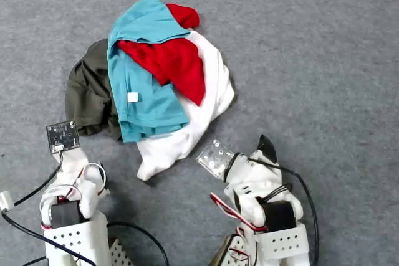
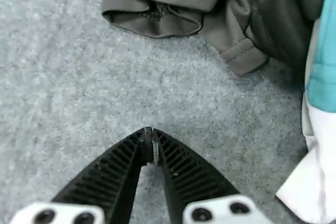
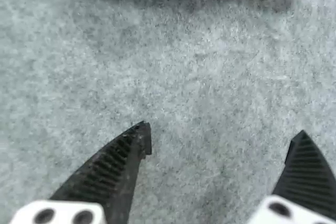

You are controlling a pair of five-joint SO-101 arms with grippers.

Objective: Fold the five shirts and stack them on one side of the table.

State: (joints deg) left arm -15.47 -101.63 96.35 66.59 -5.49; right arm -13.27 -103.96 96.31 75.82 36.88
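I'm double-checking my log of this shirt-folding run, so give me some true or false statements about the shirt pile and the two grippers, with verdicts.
1. The teal cotton shirt lies partly over the white cotton shirt. True.
2. The left gripper has its fingers spread wide. False: they are shut, tips touching, holding nothing.
3. The right gripper is open above the bare grey felt-covered table. True.
4. Both those shirts are folded flat. False: both lie crumpled in one loose heap.
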